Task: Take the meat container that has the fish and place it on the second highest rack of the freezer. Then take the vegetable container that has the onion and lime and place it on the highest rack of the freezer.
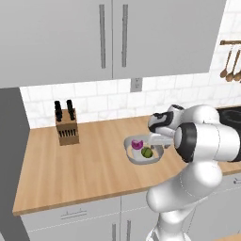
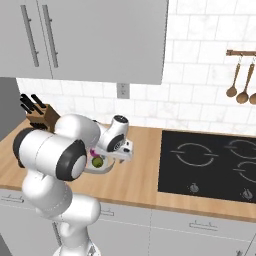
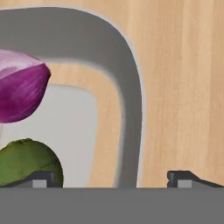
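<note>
Pincer open wide, tips astride rim of vegetable container; one tip inside dish, other outside over bare wood. No grip on rim seen. Onion & lime lie in dish, just beside inner tip, lime nearer. Dish rests on counter. Knife block well apart from pincer, by backsplash.

Even, bright rendered light, soft faint shadows, no glare; the hand view looks slightly blurred up close.
</note>
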You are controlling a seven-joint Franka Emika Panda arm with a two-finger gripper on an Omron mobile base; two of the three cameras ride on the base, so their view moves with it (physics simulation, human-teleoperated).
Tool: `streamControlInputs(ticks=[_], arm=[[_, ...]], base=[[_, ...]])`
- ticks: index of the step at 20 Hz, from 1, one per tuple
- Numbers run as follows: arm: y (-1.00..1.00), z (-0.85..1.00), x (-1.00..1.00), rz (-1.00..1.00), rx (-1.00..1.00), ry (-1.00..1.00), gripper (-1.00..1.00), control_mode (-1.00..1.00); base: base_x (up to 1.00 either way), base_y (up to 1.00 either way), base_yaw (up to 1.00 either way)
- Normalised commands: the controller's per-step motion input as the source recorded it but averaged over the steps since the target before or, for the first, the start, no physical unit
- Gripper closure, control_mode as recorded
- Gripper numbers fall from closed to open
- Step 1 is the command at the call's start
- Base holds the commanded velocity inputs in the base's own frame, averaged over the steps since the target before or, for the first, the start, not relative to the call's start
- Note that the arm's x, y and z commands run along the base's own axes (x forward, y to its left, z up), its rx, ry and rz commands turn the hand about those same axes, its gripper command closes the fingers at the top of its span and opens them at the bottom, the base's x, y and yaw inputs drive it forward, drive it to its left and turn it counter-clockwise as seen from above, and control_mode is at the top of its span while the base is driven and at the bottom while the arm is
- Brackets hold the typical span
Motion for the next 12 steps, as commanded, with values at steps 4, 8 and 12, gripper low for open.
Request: streamControlInputs(ticks=[4, 8, 12], arm=[[0.05, -0.23, 0.00, 0.00, 0.00, 0.03, -1.00, -1.00], [0.00, -0.09, 0.00, 0.02, 0.00, 0.00, -1.00, -1.00], [0.00, 0.00, 0.00, 0.01, 0.00, 0.00, -1.00, -1.00]], base=[[0.00, 0.00, 0.00], [0.00, 0.00, 0.00], [0.00, 0.00, 0.00]])
